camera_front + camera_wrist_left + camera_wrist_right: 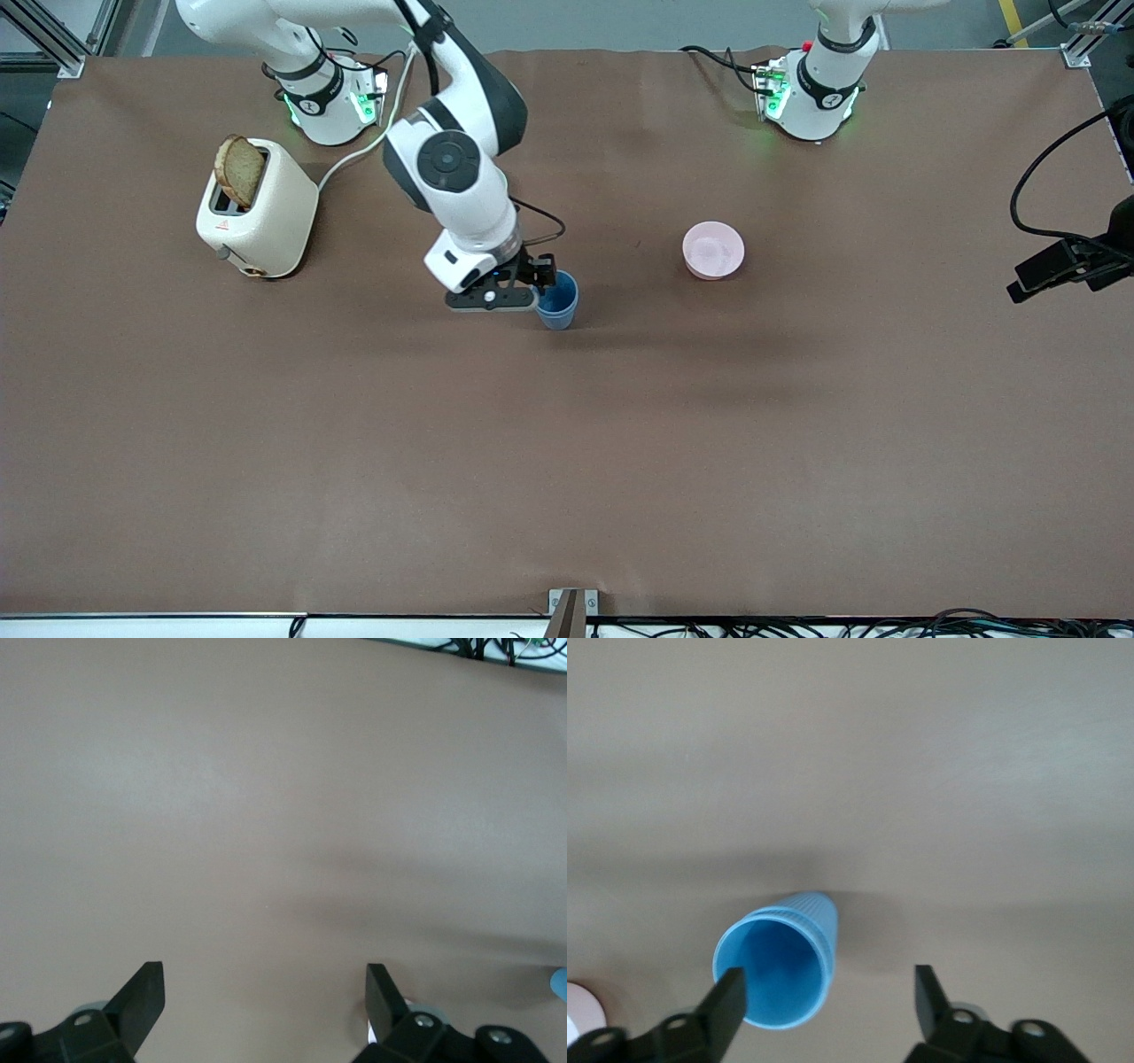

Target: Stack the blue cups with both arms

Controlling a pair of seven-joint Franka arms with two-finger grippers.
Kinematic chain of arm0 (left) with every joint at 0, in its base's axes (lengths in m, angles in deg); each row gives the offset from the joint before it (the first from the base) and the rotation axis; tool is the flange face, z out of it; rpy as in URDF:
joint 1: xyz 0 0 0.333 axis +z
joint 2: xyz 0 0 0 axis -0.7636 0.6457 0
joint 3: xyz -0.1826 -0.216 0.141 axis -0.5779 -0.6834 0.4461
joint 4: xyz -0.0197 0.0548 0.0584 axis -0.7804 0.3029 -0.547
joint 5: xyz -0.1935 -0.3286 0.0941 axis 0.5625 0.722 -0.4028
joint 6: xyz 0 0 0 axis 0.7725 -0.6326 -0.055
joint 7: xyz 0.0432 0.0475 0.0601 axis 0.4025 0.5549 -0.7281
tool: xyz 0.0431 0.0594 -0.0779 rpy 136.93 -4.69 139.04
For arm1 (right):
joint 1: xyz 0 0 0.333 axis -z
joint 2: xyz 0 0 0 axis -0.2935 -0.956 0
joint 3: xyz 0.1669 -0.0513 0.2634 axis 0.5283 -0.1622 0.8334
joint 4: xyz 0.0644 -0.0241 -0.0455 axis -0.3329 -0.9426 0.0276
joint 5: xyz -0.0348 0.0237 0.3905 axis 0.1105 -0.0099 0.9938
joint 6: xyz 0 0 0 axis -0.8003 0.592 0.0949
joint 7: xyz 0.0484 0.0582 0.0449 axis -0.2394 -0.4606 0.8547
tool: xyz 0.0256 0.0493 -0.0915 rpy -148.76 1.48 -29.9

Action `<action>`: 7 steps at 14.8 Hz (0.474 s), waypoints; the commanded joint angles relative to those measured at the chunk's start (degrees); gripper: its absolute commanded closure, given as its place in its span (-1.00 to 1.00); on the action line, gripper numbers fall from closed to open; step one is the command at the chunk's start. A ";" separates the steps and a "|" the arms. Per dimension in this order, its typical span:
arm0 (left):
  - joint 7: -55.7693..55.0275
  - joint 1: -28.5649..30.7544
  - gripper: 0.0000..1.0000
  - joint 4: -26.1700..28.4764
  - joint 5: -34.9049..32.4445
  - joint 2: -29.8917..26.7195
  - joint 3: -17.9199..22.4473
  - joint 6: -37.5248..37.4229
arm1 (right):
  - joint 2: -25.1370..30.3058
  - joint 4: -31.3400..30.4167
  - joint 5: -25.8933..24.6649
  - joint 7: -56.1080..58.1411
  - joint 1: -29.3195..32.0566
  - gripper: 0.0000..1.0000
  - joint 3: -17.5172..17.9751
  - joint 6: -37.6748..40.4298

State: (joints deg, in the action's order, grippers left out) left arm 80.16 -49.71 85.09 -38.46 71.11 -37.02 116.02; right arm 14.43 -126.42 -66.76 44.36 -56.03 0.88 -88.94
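One blue cup (556,301) stands upright on the brown table near its middle, mouth up. A second blue cup does not show apart from it. My right gripper (542,282) is open just above the cup's rim on the side toward the right arm's end. In the right wrist view the cup (780,967) sits by one finger (726,1003), off the middle of the open gripper (826,997). My left gripper (266,992) is open and empty over bare table and is at the right edge of the front view. A sliver of blue (560,983) shows at the edge of its view.
A pink bowl (713,250) sits beside the cup toward the left arm's end. A cream toaster (257,213) with a bread slice (239,170) stands toward the right arm's end. My black left gripper (1067,261) juts in at the table's edge.
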 commanded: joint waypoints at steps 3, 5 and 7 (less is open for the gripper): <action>7.93 -0.25 -1.00 0.61 0.78 -1.62 0.40 -0.98 | 14.18 -2.17 -1.60 1.82 14.24 -0.94 0.66 11.28; 6.63 -0.25 -1.00 0.61 0.87 -1.71 0.49 -0.98 | 16.73 -2.08 -2.66 9.70 20.65 -0.94 0.66 13.83; 5.05 -0.34 -1.00 0.52 0.43 -1.71 0.49 -0.80 | 19.28 -2.08 -2.84 15.87 27.16 -0.94 0.66 17.34</action>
State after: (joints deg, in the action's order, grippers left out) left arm 85.81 -49.73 85.08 -38.42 70.63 -37.01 115.79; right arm 30.73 -126.19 -68.79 55.53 -34.54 0.15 -73.20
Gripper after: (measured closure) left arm 0.000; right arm 0.031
